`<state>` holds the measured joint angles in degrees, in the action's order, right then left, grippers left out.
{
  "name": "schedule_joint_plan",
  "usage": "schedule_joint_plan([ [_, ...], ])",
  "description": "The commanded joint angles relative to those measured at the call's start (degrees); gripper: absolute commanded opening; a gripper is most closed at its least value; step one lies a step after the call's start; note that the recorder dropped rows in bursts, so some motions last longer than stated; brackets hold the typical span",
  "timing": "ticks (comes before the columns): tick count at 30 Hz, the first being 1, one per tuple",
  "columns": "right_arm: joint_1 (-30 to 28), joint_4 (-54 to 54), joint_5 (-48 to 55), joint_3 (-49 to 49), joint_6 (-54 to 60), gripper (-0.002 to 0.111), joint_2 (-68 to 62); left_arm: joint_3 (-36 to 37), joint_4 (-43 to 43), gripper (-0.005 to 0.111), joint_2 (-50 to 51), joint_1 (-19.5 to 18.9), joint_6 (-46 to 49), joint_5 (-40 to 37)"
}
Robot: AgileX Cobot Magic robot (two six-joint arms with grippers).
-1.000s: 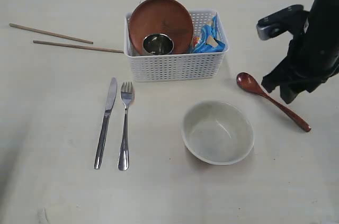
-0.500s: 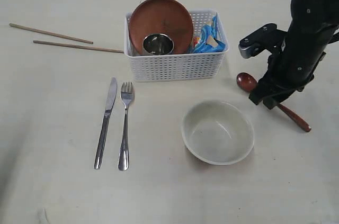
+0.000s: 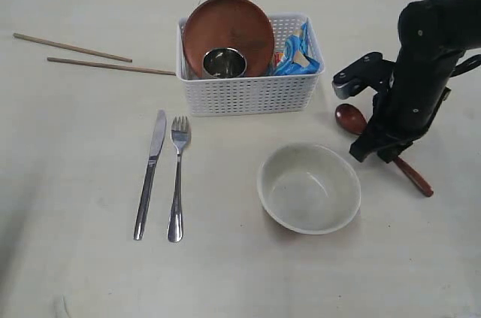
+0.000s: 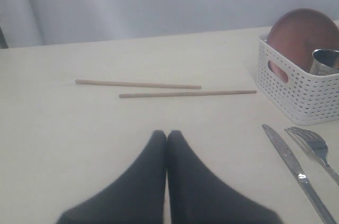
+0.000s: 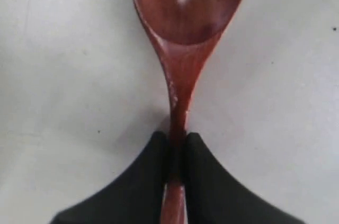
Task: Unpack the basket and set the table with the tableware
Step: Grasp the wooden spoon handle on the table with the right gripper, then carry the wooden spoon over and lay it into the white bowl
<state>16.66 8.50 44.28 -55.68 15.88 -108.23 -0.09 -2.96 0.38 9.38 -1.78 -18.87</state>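
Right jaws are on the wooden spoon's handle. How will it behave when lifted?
The spoon looks like solid wood: probably stiff and light. The right jaws pinch its narrow handle close to the scoop, so it may pivot. Its glossy finish could slip.

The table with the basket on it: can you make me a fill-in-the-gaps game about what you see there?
The right gripper is pinching the handle of the wooden ____.
The brown plate and the steel cup stand inside the white ____.
The fork lies right beside the ____.
Missing words: spoon, basket, knife.
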Motion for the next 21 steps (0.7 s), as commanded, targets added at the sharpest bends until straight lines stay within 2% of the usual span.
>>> schedule_joint_plan([
  [1, 0.11, 2.80, 4.80, -0.48, 0.81, 0.000, 1.07, 0.09, 0.12, 0.000, -0.38, -0.15, 0.01, 0.46],
  [8, 0.11, 3.18, 12.24, -1.61, 5.71, 0.000, 11.29, 0.09, 0.12, 0.000, -0.38, -0.15, 0.01, 0.46],
  [11, 0.11, -3.26, 22.56, -1.61, 19.36, 0.000, 20.65, 0.09, 0.12, 0.000, -0.38, -0.15, 0.01, 0.46],
  [14, 2.36, -9.58, 25.68, -1.51, 27.03, 0.000, 26.83, 0.09, 0.12, 0.000, -0.38, -0.15, 0.01, 0.46],
  [18, 15.42, -5.30, 25.68, -1.51, 24.01, 0.000, 27.77, 0.09, 0.12, 0.000, -0.38, -0.15, 0.01, 0.46],
  [21, 22.56, 2.13, 25.68, -1.51, 23.75, 0.000, 23.87, 0.09, 0.12, 0.000, -0.38, -0.15, 0.01, 0.46],
])
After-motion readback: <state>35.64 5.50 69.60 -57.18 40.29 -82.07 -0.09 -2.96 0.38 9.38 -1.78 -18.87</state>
